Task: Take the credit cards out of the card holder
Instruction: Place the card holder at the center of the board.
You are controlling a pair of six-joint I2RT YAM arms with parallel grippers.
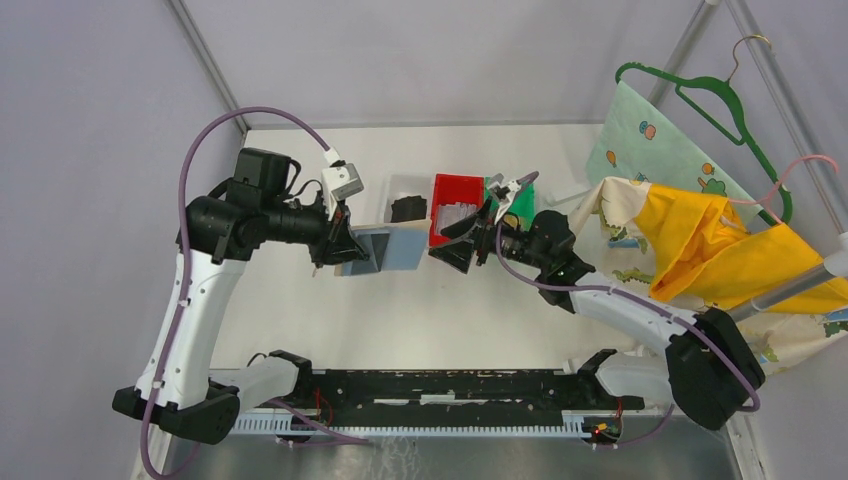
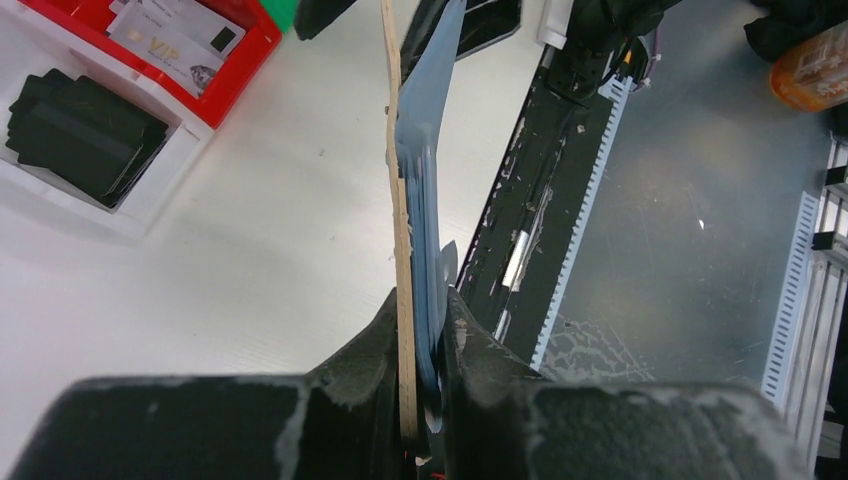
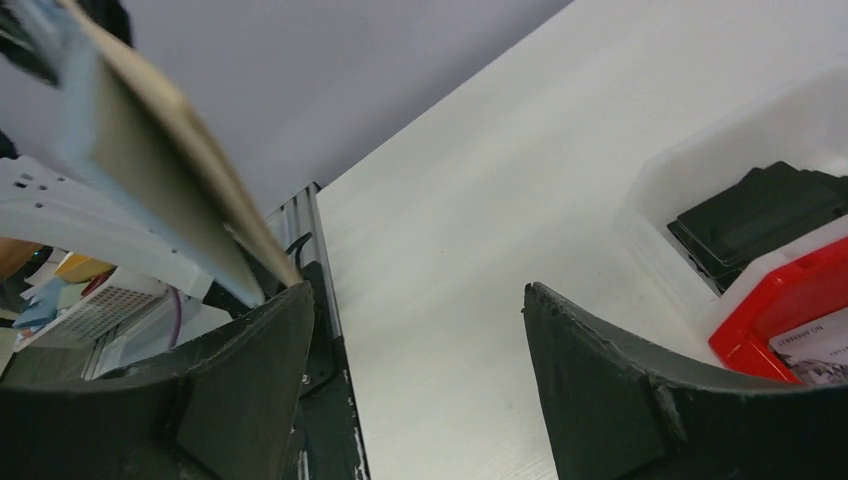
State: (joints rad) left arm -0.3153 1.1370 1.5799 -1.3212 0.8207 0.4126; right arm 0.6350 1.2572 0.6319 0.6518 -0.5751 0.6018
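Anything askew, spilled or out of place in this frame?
Nothing spilled or damaged. The left gripper clamps the card holder; credit cards lie in the red bin. Only oddity: cloths and hangers heaped on the right side.

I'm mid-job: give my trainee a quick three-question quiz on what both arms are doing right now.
1. True or false: the right end effector grips a card.
2. The left end effector holds: A) the card holder B) a hanger C) nothing.
3. Fill in: the loose cards lie in the ___ bin.
Key: 1 false, it is open and empty; 2 A; 3 red.
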